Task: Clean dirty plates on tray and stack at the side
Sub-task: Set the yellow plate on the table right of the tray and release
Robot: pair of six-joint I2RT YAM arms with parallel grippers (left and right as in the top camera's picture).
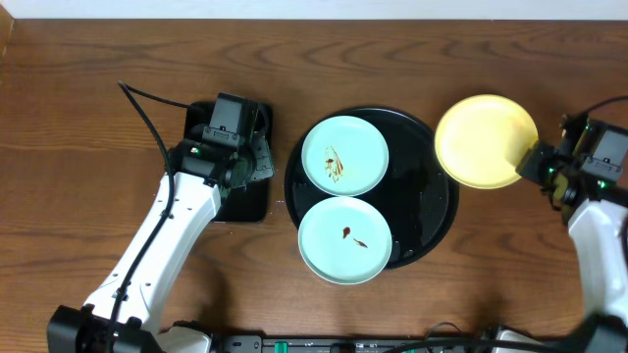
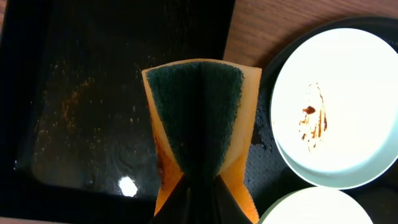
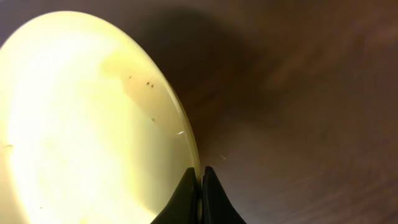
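1. My left pincer [image 2: 200,193] is pressed together on a green-and-orange sponge [image 2: 198,112], which folds into a V between the fingers.
2. The sponge hangs over the small rectangular black tray [image 2: 87,93], near that tray's right edge.
3. My right pincer [image 3: 200,186] pinches the rim of the yellow plate [image 1: 486,140]. Its 2 fingers are shut tight on the edge.
4. The yellow plate sits at the upper right of the round black tray [image 1: 432,206]. Its left edge overlaps the tray's rim and the rest lies over the desk [image 1: 98,98]. I cannot tell whether it touches either.
5. The yellow plate shows a few dark specks and a faint tan streak.
6. 2 mint-blue plates lie in the round tray's left half, the upper plate [image 1: 344,155] just beside the lower plate [image 1: 344,239].
7. Each mint plate carries a brown smear near its middle.
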